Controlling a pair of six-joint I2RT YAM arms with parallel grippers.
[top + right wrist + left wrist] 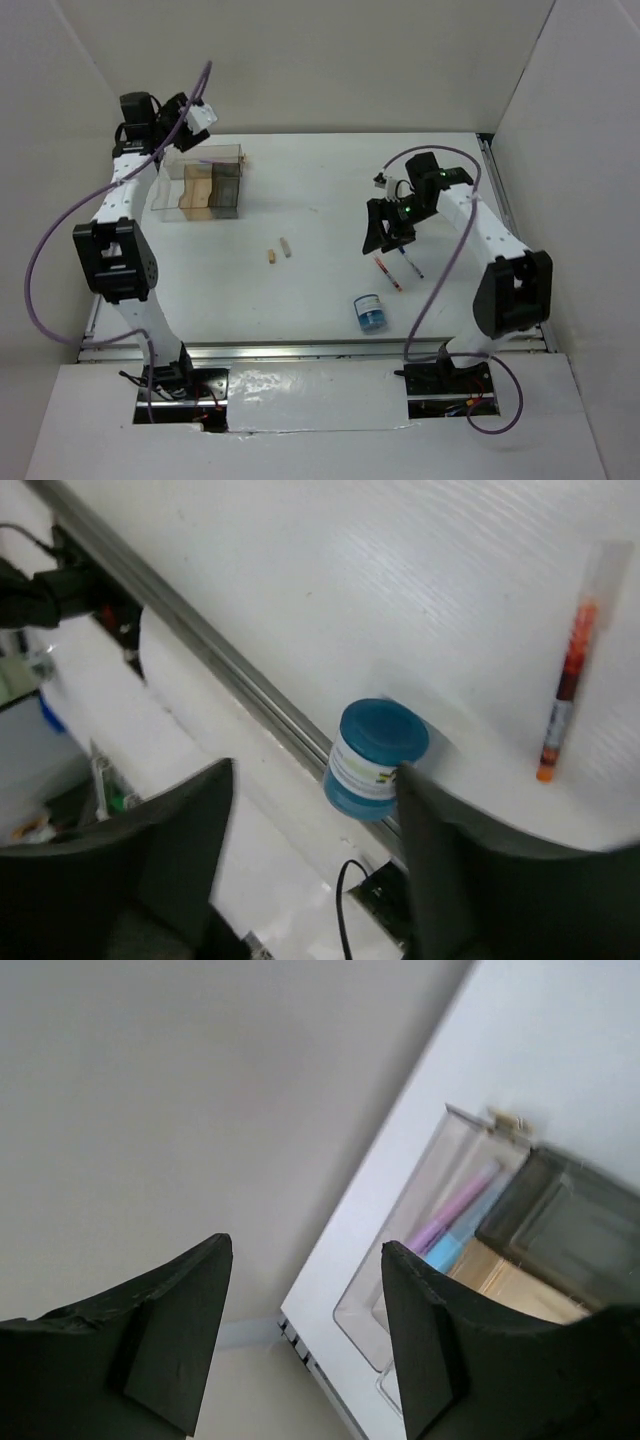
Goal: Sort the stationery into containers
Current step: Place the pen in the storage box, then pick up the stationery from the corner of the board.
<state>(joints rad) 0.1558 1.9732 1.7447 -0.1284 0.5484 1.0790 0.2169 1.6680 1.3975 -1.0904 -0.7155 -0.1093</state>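
Observation:
The organiser [201,186] stands at the far left of the table, with clear, tan and dark grey compartments. My left gripper [172,135] hangs above its back left corner, open and empty [305,1330]. In the left wrist view a clear compartment [400,1250] holds a pale-blue bar [445,1252] and a purple stick [455,1210]. My right gripper [385,240] is open and empty [315,850] above the table, just left of the red-orange pen [388,272] [565,690] and the blue pen [412,263]. A round blue tub [371,313] [375,758] stands near the front rail. Two tan stubs [277,252] lie mid-table.
White walls close in the table on the left, back and right. A metal rail [300,350] runs along the front edge, close to the blue tub. A purple cable [60,225] loops beside the left arm and another cable [440,290] beside the right.

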